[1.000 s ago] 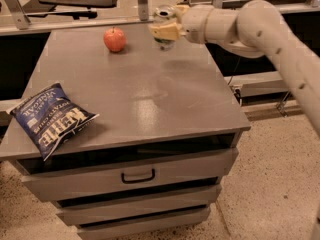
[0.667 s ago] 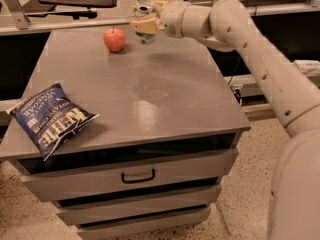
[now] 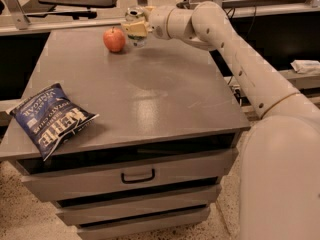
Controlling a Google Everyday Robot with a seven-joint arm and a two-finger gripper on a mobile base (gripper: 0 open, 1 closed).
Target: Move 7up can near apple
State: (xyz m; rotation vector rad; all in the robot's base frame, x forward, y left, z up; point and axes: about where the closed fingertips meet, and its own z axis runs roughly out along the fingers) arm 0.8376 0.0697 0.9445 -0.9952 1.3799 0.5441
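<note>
The red-orange apple [image 3: 114,39] sits on the grey table top [image 3: 150,84] near its far edge. Just right of it, the 7up can [image 3: 135,25] stands upright with its silver top showing, held at the far edge of the table. My gripper [image 3: 137,28] reaches in from the right and is shut on the can, with its pale fingers [image 3: 134,30] across the can's side. The can's middle is partly covered by the fingers. The gap between can and apple is small.
A blue Kettle chip bag [image 3: 51,119] lies at the table's front left corner. My arm [image 3: 235,54] spans the right side of the table. Drawers [image 3: 135,176] sit under the top. A rail and shelving run behind the table.
My gripper has carried the can leftward along the far edge, from right of centre to just beside the apple. The apple and chip bag have not moved.
</note>
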